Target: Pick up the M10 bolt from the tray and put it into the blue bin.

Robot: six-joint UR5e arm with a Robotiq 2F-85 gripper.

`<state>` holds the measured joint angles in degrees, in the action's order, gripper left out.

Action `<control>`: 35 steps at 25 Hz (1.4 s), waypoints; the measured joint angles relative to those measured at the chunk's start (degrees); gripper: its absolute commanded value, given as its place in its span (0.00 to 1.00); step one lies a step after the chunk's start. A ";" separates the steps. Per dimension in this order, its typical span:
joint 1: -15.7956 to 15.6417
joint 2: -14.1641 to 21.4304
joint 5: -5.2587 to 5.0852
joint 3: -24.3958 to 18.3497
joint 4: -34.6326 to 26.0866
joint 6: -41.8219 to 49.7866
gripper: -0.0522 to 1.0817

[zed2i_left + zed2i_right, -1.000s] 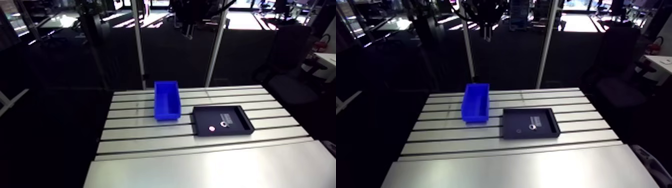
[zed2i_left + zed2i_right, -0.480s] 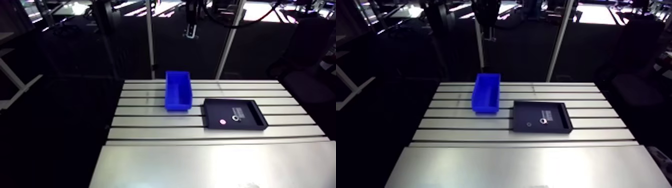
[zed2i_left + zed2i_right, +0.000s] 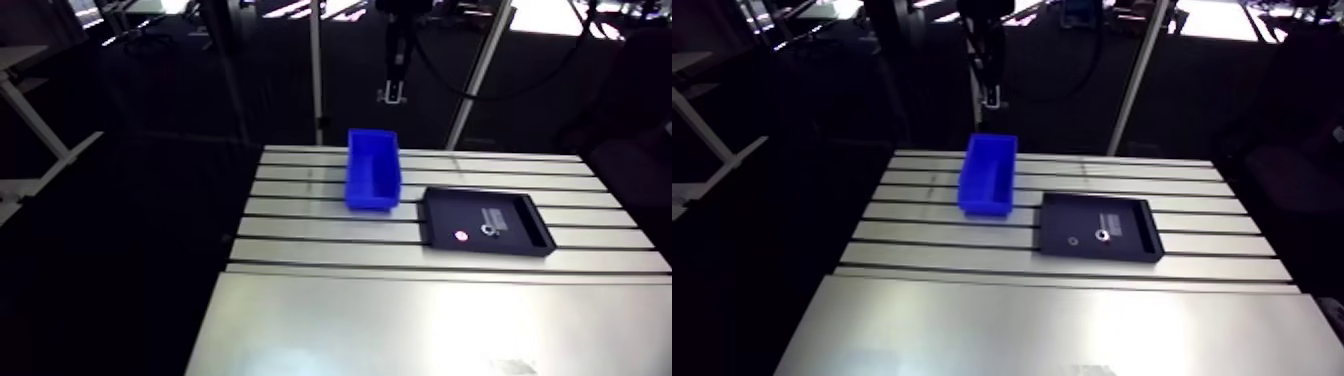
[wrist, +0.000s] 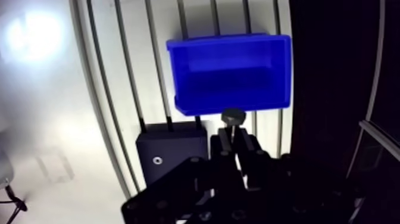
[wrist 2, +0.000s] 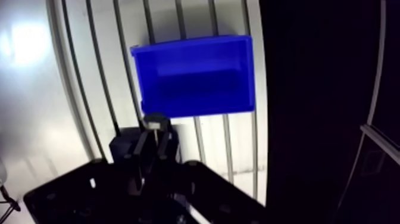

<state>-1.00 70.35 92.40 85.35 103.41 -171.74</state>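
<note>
In the wrist view my gripper (image 4: pixel 234 134) is shut on the M10 bolt (image 4: pixel 233 115). Its dark head sticks out past the fingertips. The blue bin (image 4: pixel 229 74) lies just ahead of the bolt, and its inside looks bare. The black tray (image 4: pixel 169 149) sits under and beside the gripper, with a small ring (image 4: pixel 157 159) on it. In the arm view the gripper (image 3: pixel 397 90) hangs high above the table's far edge, behind the blue bin (image 3: pixel 373 168). The tray (image 3: pixel 500 240) is to the right of the bin.
The tray holds a small metal ring (image 3: pixel 488 228), a pink dot (image 3: pixel 461 236) and a pale label. The slotted aluminium table (image 3: pixel 400 300) has a smooth sheet across its near half. Two upright posts (image 3: pixel 317 70) stand behind the table's far edge.
The whole arm view has shifted, so the camera has moved. The gripper now shows lower in the picture and closer to the blue bin than before. Bin and tray have not moved on the table.
</note>
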 measured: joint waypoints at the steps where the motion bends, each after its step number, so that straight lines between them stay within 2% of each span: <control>1: -0.24 -0.17 0.17 0.65 0.98 -0.02 0.97; 10: -2.41 -2.22 0.58 4.06 6.08 0.40 0.97; 27: -2.13 -7.89 0.92 4.70 10.40 0.61 0.96; 35: -1.80 -10.52 1.89 4.73 12.73 0.68 0.96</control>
<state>-2.80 59.83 94.29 90.08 116.14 -171.06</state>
